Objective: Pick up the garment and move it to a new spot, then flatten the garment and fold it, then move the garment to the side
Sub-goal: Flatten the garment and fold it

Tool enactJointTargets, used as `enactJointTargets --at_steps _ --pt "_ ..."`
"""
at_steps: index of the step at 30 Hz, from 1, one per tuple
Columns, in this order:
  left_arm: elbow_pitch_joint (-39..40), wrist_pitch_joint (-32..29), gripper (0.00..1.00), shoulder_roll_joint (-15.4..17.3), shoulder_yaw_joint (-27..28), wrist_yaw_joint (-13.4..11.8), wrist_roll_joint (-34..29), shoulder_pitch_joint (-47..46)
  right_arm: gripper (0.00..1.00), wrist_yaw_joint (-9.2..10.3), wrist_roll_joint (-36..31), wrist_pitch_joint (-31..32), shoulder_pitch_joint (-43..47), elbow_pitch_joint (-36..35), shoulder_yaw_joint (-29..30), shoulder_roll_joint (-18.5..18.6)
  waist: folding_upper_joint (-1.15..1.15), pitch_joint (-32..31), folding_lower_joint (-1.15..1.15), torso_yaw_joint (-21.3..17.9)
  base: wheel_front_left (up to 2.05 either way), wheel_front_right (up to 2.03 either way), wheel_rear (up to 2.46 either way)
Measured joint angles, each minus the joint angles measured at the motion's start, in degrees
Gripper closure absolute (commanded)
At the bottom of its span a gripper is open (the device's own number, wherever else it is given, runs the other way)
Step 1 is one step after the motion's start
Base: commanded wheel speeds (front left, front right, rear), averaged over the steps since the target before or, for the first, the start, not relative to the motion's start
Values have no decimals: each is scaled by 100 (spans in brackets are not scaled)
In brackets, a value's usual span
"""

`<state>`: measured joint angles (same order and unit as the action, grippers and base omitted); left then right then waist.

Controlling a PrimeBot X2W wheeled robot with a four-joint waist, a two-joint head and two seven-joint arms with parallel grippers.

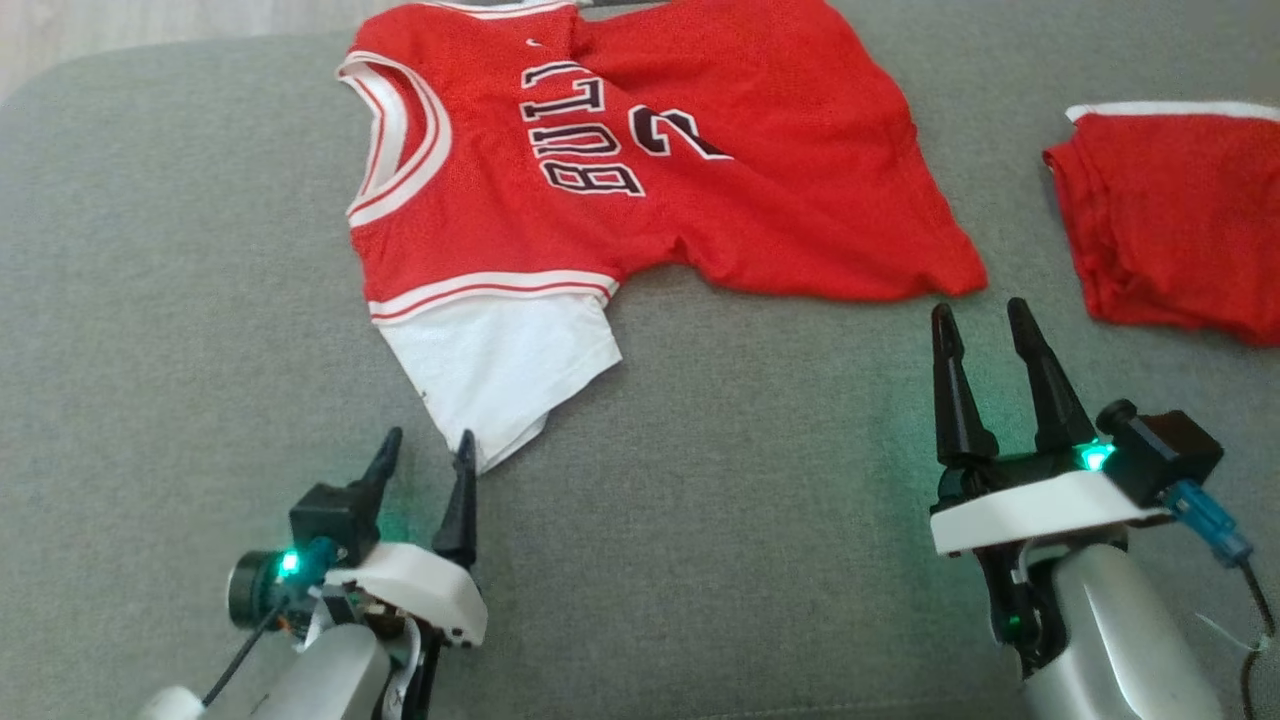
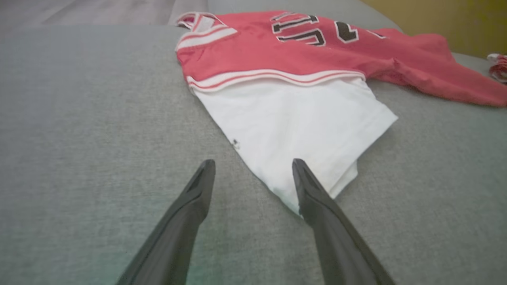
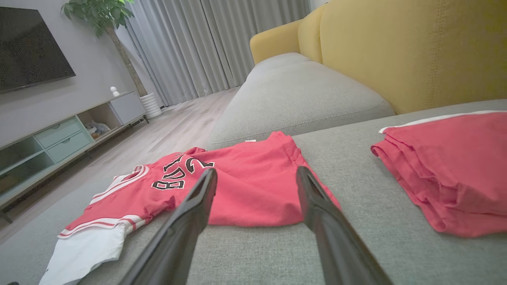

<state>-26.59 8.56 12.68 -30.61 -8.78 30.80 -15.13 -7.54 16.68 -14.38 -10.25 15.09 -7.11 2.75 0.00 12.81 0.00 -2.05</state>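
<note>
From where I stand, the red jersey lies spread across the upper middle of the head view on the grey sofa cushion. Its top edge runs out of the frame, and its white sleeve trails down toward the lower left. The left gripper sits at the lower left with its fingers spread and nothing between them. One fingertip is right at the sleeve's bottom corner, though I cannot tell whether it touches. The right gripper at the lower right is also spread wide and empty, its tips just below the jersey's rumpled lower right edge and apart from it. A second red garment, folded with a white band on top, lies at the right edge of the frame, a strip of bare cushion separating it from the jersey. Open grey fabric fills the left side and the lower middle between the two grippers. The cushion's rounded edge curves across the upper left, with pale floor beyond it.
</note>
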Motion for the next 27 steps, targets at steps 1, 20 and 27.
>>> enactJointTargets --at_steps 1,20,27 --pt "-62 -21 0 -5 -38 32 8 -19 0 0 7 0 0 -4 -3 0 0 27 0 -27 0 0 0" --pt "-438 149 100 -74 -21 105 213 -426 0 0 10 0 -1 187 22 0 0 -9 0 -212 0 0 0" --pt "135 572 100 -87 483 -157 33 -418 0 0 -198 105 0 667 261 1 0 -188 0 -25 0 0 0"
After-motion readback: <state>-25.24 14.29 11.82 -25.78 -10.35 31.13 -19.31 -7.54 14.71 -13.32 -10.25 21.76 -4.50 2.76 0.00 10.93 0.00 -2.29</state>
